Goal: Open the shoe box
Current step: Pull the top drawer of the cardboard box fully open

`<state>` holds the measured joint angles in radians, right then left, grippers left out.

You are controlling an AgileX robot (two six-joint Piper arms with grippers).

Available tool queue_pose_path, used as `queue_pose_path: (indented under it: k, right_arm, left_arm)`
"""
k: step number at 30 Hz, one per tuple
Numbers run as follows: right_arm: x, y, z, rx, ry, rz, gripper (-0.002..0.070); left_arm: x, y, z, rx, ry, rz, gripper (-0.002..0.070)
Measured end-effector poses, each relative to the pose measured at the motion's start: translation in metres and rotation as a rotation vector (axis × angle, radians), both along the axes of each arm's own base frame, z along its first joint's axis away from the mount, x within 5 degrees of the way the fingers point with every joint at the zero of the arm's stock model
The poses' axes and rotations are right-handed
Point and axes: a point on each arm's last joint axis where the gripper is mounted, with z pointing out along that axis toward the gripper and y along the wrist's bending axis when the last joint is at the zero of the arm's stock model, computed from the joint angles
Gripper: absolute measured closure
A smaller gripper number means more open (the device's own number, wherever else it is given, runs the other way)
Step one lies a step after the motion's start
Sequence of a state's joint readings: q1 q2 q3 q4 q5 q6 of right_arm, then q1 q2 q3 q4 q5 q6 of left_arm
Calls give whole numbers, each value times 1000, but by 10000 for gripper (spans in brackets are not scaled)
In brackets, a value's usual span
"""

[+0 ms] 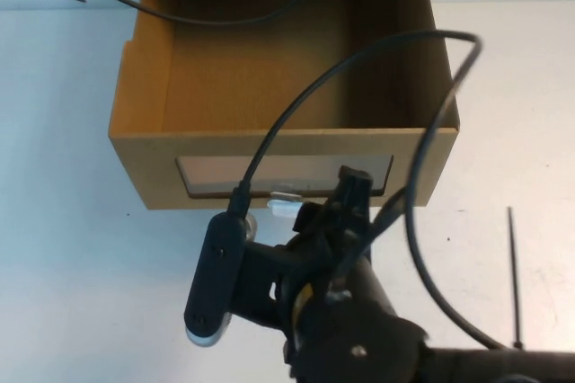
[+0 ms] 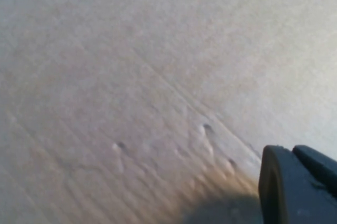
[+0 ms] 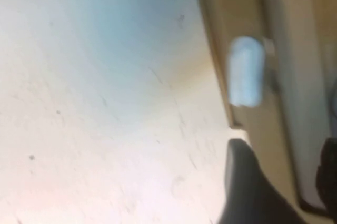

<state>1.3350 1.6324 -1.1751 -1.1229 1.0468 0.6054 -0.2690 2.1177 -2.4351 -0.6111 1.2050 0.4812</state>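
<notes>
The brown cardboard shoe box stands open in the middle of the high view, its empty inside showing and its front wall facing me. That wall carries a clear window and a small white pull tab. My right gripper sits at the front wall, just right of the tab. In the right wrist view the right gripper is open, the tab lying free ahead of it. My left gripper is pressed close to a cardboard surface.
Black cables loop over the box and down to my right arm. The arm's dark camera housing hangs in front of the box. A thin black rod stands up at the right.
</notes>
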Motion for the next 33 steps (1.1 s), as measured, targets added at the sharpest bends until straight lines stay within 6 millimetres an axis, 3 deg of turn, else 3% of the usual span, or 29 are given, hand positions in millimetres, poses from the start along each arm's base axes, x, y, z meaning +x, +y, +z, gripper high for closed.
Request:
queue_pose_path:
  k: [6,18,22,26,33]
  right_arm:
    - [-21,-17,28,45,-11,-36,436]
    - [-36,-74,104,314,-35,-78,648]
    - [-22,-97,127,403,-54,-154,680]
    - [4,-130,139,463,-71,-320,686]
    - [51,-191,137,531,-20,-586,689]
  left_arm:
    - [-6,1,8,-5,-14,-2,680]
    - [-56,16,76,-30,-165,-7,680]
    - [-75,22,96,-15,-216,-9,680]
    - [-91,32,113,25,-271,33,680]
    - [-122,53,141,86,-346,155,680]
